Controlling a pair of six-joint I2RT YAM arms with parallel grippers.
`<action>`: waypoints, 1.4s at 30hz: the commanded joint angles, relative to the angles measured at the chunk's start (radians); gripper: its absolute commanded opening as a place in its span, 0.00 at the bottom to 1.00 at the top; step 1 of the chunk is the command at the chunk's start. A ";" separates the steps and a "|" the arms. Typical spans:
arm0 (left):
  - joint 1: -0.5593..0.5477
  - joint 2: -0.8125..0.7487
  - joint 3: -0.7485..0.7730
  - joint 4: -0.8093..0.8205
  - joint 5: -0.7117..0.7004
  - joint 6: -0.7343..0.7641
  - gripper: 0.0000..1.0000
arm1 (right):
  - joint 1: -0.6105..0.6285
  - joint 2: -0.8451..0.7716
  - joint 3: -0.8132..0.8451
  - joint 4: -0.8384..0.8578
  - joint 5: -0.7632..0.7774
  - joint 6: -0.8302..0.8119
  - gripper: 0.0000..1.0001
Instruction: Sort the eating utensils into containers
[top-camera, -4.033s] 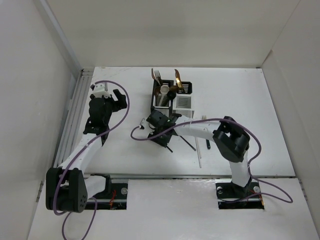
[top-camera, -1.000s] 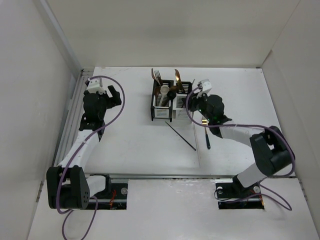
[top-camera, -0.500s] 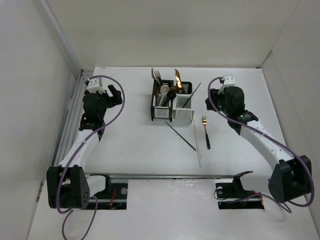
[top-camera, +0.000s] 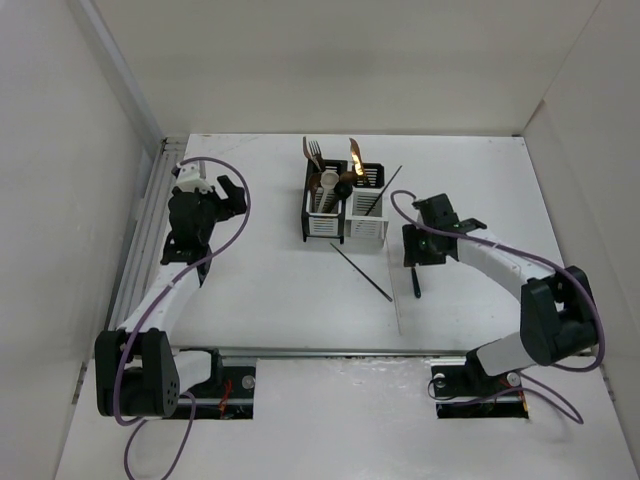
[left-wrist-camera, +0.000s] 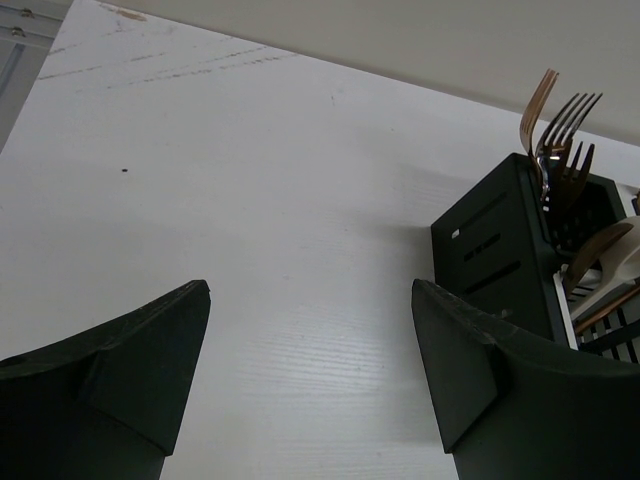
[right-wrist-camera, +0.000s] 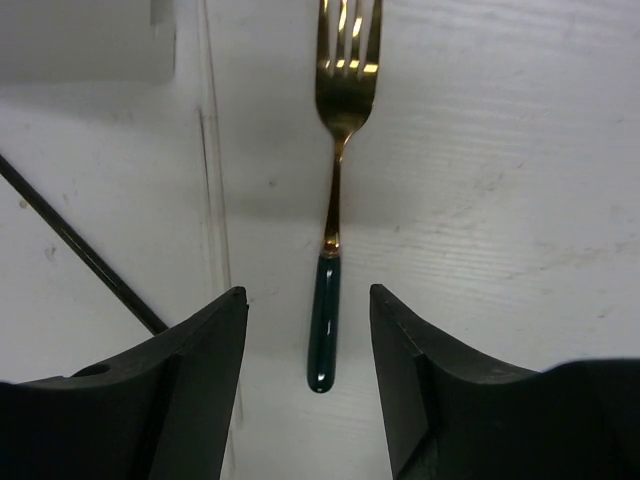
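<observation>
Gold fork (right-wrist-camera: 335, 200) lies flat on the table (top-camera: 270, 290), right of the caddies (top-camera: 345, 215); the right gripper (right-wrist-camera: 308, 300) hangs over its green handle, jaws apart, seemingly not touching. Left gripper (left-wrist-camera: 310, 330), far left, gapes empty.

White table (top-camera: 250, 290); on it caddies (top-camera: 345, 215), black chopstick (top-camera: 362, 273), white chopstick (top-camera: 394, 295), fork (right-wrist-camera: 334, 200).

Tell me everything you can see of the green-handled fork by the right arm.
The fork has a shiny gold head and slim gold neck joined to a dark green handle. It lies flat on the white table, tines pointing away from the right gripper, whose open fingers flank the handle, a gap on each side.
</observation>
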 joint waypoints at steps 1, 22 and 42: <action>0.003 -0.035 -0.012 0.053 -0.008 -0.011 0.80 | 0.025 0.014 -0.043 0.001 -0.005 0.059 0.56; 0.003 -0.045 0.012 0.054 0.172 0.107 0.80 | 0.000 0.019 0.003 0.031 0.167 0.037 0.00; -0.204 0.221 0.491 -0.011 1.104 0.249 0.89 | 0.292 -0.004 0.561 0.624 -0.185 -0.220 0.00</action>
